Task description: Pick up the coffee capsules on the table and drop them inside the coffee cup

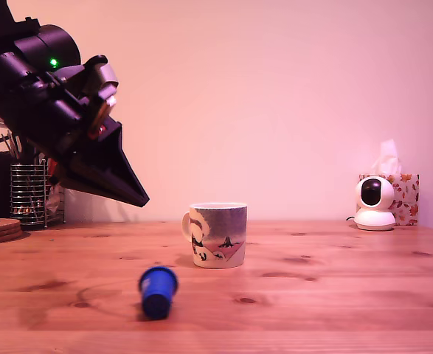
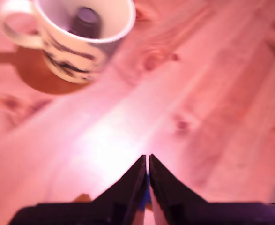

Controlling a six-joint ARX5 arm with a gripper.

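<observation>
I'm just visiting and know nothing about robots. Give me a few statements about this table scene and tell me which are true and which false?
1. A blue capsule lies on its side on the table. True.
2. The mug is empty. False: the wrist view shows a dark capsule inside it.
3. The gripper is up in the air, touching nothing. True.
4. The fingers are spread wide. False: they are nearly together.
5. The white camera stands at the exterior view's left. False: it is at the right, by a tissue box.
</observation>
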